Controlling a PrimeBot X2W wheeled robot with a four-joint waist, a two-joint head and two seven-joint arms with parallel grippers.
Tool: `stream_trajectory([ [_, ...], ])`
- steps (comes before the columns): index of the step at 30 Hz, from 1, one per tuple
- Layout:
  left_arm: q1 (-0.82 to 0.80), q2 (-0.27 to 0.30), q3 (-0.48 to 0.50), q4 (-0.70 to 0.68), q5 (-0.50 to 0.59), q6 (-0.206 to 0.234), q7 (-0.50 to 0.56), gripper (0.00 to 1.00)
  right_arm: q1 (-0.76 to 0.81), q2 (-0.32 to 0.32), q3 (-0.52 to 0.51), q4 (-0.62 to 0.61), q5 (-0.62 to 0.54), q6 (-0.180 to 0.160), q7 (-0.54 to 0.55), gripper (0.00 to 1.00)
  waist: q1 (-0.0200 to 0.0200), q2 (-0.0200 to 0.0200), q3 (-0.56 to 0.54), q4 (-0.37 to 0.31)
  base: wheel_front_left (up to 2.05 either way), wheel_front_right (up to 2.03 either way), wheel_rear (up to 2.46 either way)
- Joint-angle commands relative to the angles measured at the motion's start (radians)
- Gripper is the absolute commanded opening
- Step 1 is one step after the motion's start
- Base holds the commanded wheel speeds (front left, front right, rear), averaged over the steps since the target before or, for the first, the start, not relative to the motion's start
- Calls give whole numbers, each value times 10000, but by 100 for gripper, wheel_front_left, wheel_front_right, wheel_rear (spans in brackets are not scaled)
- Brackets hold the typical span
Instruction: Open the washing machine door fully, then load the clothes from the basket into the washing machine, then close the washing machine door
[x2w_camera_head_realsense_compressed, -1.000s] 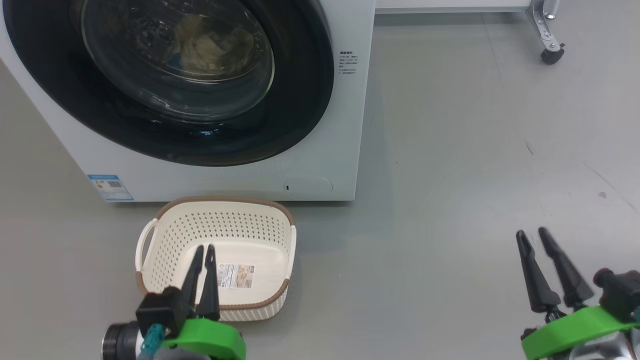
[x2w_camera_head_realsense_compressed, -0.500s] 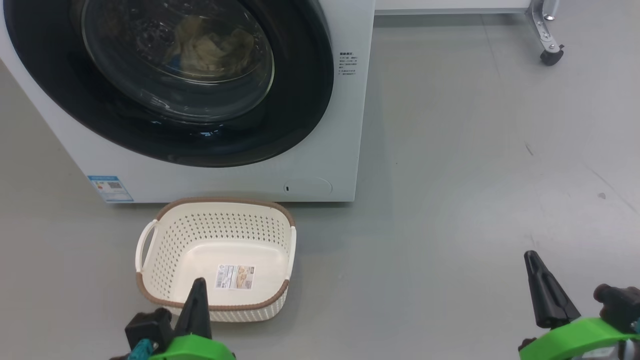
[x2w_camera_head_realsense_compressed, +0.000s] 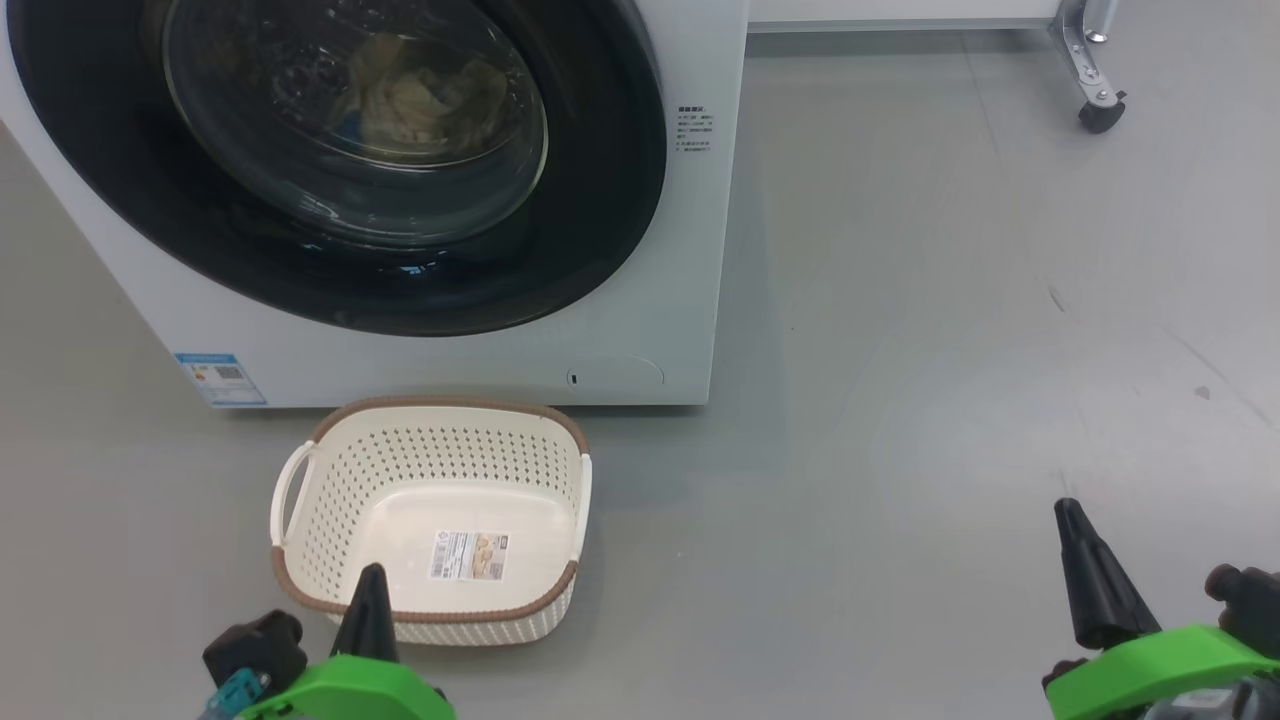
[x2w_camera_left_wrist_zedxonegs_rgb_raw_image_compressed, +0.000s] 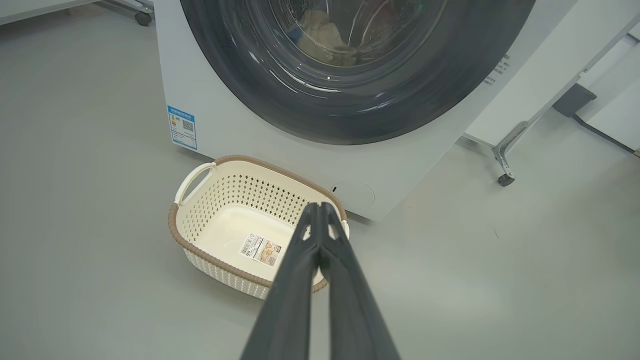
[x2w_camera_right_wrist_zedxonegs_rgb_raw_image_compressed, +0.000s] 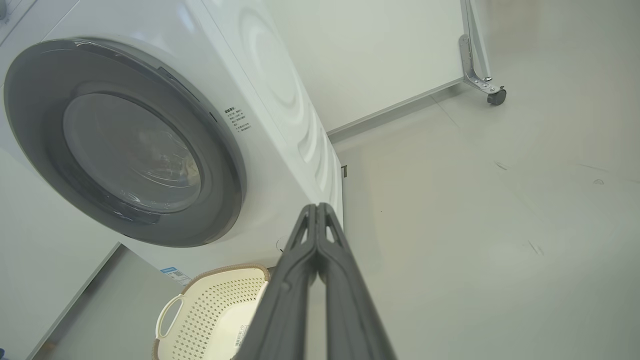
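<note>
Where the head view looks down on the grey floor (x2w_camera_head_realsense_compressed: 950, 400), one washing machine (x2w_camera_head_realsense_compressed: 640, 330) stands at eleven o'clock. Its one washing machine door (x2w_camera_head_realsense_compressed: 600, 200) lies shut against the front, and the clothes (x2w_camera_head_realsense_compressed: 420, 95) show through the glass as a cream heap. One basket (x2w_camera_head_realsense_compressed: 430, 410) sits just before the machine at seven o'clock, with one label (x2w_camera_head_realsense_compressed: 471, 554) on its bottom, the print too small to read. One blue-white sticker (x2w_camera_head_realsense_compressed: 220, 378) and a block of small text (x2w_camera_head_realsense_compressed: 695, 128) mark the front, both illegible. The left gripper (x2w_camera_head_realsense_compressed: 370, 585) rises at seven o'clock and the right gripper (x2w_camera_head_realsense_compressed: 1072, 530) at five, each pointing to twelve with its fingers pressed together, holding nothing.

In the left wrist view, the left gripper (x2w_camera_left_wrist_zedxonegs_rgb_raw_image_compressed: 318, 220) has its tips meeting over the basket (x2w_camera_left_wrist_zedxonegs_rgb_raw_image_compressed: 172, 227) rim at its three o'clock side. The clothes (x2w_camera_left_wrist_zedxonegs_rgb_raw_image_compressed: 325, 37) lie behind the glass at twelve.

In the right wrist view, the right gripper (x2w_camera_right_wrist_zedxonegs_rgb_raw_image_compressed: 316, 220) is pinched closed, the washing machine door (x2w_camera_right_wrist_zedxonegs_rgb_raw_image_compressed: 225, 165) at ten o'clock, the basket (x2w_camera_right_wrist_zedxonegs_rgb_raw_image_compressed: 220, 272) at seven, and one caster wheel (x2w_camera_right_wrist_zedxonegs_rgb_raw_image_compressed: 496, 96) at two.
</note>
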Motion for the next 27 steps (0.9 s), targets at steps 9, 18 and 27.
stream_trajectory([
  [9, -455, -30, 608, -227, -1078, -296, 223, 0, -705, -265, 68, -82, 1288, -11, 189, 0, 0, -1, -18, -8, 0, 0, 0],
  [18, -454, -83, 935, -207, -1891, -504, 421, 0, -867, -299, 85, 91, 2227, -13, 315, 0, 0, -1, -33, -16, 0, 0, 0],
  [27, -455, -149, 1310, -180, -2804, -738, 651, 0, -1050, -332, 96, 287, 3280, -16, 464, 0, 0, -1, -50, -24, 0, 0, 0],
])
